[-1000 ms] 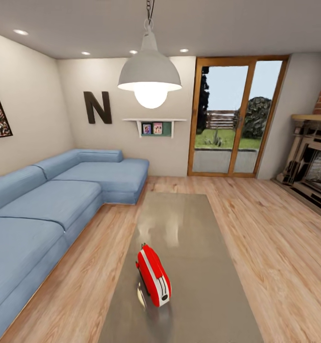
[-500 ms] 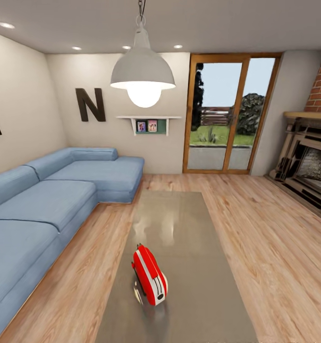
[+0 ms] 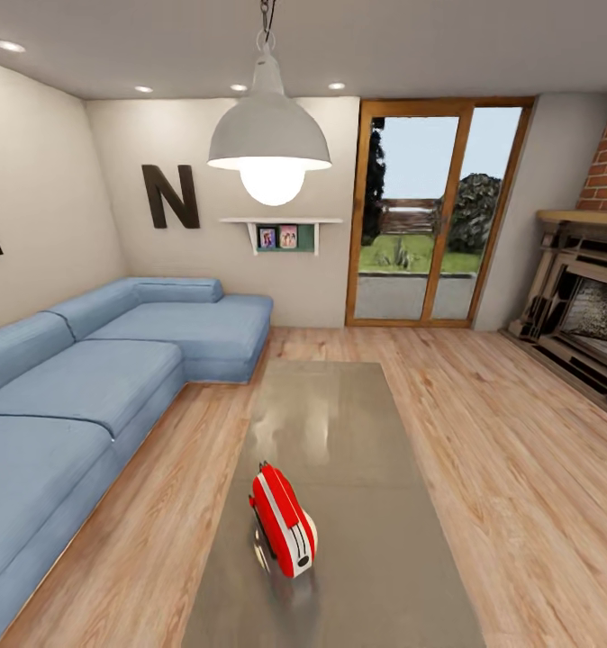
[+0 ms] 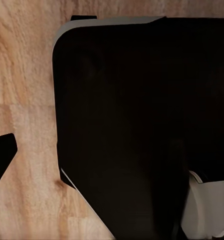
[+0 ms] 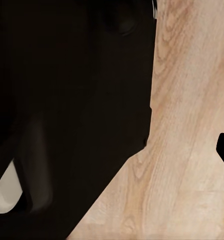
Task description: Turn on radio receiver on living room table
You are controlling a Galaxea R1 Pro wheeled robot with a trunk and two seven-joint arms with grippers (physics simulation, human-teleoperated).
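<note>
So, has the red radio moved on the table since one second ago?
No. The radio receiver keeps its place on the table; the camera shifted, so everything slid left together.

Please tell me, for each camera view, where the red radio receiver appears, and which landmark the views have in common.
Head view: the radio receiver stands on the table, low and slightly left of centre.
Left wrist view: not in this picture.
Right wrist view: not in this picture.
Shared landmark: the light wood floor.
</note>
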